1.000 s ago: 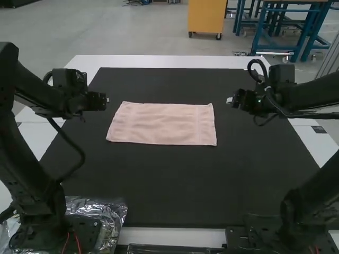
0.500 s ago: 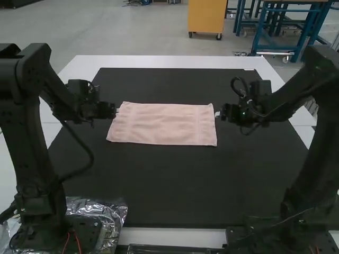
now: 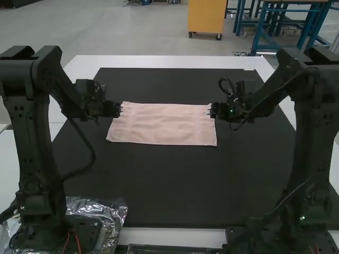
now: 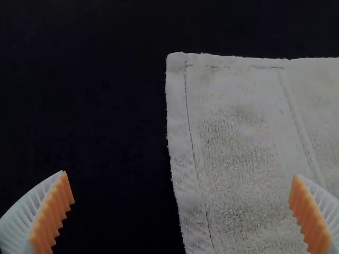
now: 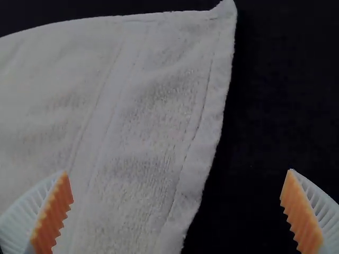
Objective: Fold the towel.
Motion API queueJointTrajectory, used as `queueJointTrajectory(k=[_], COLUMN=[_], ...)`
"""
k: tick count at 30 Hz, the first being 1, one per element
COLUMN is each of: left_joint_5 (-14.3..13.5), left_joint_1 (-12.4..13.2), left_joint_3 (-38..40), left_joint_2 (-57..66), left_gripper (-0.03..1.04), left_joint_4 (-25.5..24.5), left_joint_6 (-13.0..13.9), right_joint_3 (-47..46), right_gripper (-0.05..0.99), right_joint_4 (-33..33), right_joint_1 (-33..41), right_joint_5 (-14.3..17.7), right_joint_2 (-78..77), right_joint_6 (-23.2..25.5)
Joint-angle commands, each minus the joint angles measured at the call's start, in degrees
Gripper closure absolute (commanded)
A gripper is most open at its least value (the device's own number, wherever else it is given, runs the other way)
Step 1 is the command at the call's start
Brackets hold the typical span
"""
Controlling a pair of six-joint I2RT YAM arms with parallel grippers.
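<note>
The pink towel (image 3: 163, 124) lies spread flat on the black mat, its long side running across. At its left end near the far corner is my left gripper (image 3: 122, 109); at its right end near the other far corner is my right gripper (image 3: 210, 111). In the left wrist view, my left gripper (image 4: 181, 193) is open above the edge of the towel (image 4: 238, 159). The right wrist view has my right gripper (image 5: 177, 190) open too, with the side edge of the towel (image 5: 143, 116) between its fingers but not gripped.
The black mat (image 3: 169, 185) covers most of the white table (image 3: 175, 62). A crumpled clear plastic bag (image 3: 108, 217) lies beside the left arm's base at the near left.
Both grippers have moved inward from the sides, the left one rightward and the right one leftward, to the towel's ends. The towel has not moved.
</note>
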Motion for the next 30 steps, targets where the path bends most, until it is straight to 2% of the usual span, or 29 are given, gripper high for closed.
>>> queueJointTrajectory(k=[1,18,22,24,27,30], left_joint_5=[0.9,0.9,0.6,0.3,-0.6,-0.9], left_joint_1=[-0.3,-0.3,-0.3,-0.3,-0.3,-0.3], left_joint_3=[2.8,7.4,8.0,8.3,8.6,8.6], left_joint_2=[1.3,7.2,8.3,9.1,10.0,11.2], left_gripper=[0.06,0.05,0.06,0.06,0.13,0.26], left_joint_4=[0.3,-0.3,-0.1,-0.2,0.1,1.2], left_joint_6=[1.2,2.8,3.6,4.1,4.9,6.2], right_joint_3=[3.6,14.1,14.5,14.5,14.5,14.5], right_gripper=[0.03,0.03,0.03,0.03,0.03,0.16], right_joint_4=[0.5,-0.4,-0.8,-0.8,-1.1,-1.4], right_joint_1=[0.5,1.7,2.4,2.8,3.3,3.6], right_joint_5=[1.2,4.6,6.2,8.1,8.7,8.5], right_joint_2=[1.9,10.6,11.4,11.6,12.1,12.4], right_joint_6=[-0.9,-3.2,-4.3,-6.1,-6.9,-6.8])
